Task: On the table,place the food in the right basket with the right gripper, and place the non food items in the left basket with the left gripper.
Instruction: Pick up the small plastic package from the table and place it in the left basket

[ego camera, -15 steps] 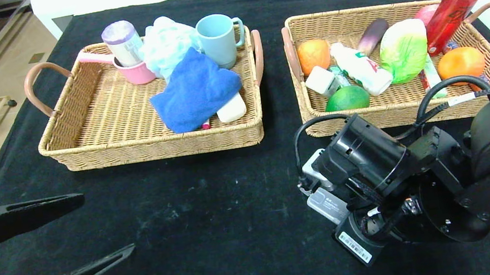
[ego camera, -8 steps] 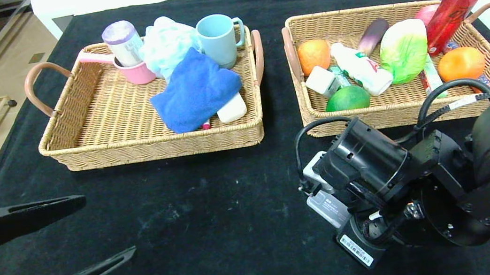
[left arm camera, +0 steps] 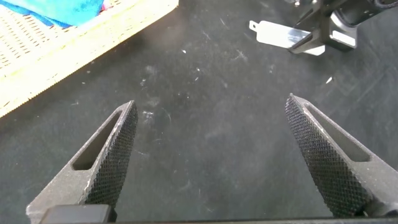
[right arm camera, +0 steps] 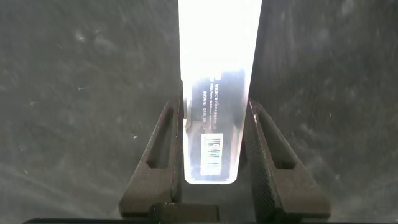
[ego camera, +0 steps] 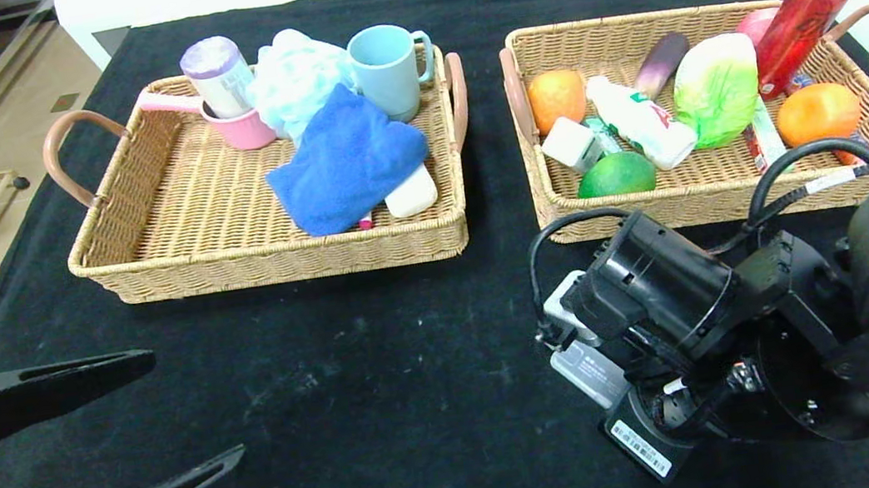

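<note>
The tabletop is big, flat and covered in black cloth. Two wicker baskets sit side by side near its far edge. The left basket is toward the far left corner. It holds a folded blue towel that lies on top of a white case, plus a pink cup, a blue mug and a fluffy pale sponge.

The right basket is toward the far right corner. In it are a green-white cabbage, a white bottle, a small white carton, two oranges, a green lime and a red can that leans on the rim.

The right claw is low over the tabletop near the front right corner, in front of the right basket. It is clenched around a long clear plastic case with a barcode label, one finger on each side.

The left claw is by the front left corner, just above the bare cloth. Its two fingers are spread wide and hold nothing.
</note>
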Available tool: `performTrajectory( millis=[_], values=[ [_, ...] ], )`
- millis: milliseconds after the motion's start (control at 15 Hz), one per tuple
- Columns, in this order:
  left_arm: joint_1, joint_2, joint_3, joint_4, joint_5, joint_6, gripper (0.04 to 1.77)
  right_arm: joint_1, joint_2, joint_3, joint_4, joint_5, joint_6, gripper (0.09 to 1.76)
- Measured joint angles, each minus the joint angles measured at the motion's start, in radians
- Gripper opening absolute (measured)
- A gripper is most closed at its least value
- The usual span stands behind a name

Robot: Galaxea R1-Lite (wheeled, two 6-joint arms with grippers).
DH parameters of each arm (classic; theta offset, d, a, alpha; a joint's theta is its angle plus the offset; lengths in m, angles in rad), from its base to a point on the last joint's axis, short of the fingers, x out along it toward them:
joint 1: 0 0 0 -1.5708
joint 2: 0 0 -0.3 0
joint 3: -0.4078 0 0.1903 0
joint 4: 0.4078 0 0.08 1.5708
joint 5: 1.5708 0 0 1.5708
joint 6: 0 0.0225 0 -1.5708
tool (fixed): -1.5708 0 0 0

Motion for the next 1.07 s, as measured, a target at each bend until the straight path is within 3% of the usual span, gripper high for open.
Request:
performTrajectory(
  millis=[333,933,1067],
  values=[
    [0.000,0.000,0.000,0.000,0.000,0.003,1.72,0.030,-0.063,-0.018,-0.039,-0.004,0.009,0.66],
    [0.000,-0.018,-0.012,0.000,0.004,0.006,1.72,0.065,-0.005,-0.064,-0.675,-0.001,-0.045,0.66],
    [0.000,-0.026,-0.016,0.000,0.003,0.006,1.72,0.065,0.023,-0.090,-0.713,-0.002,-0.066,0.66]
  ],
)
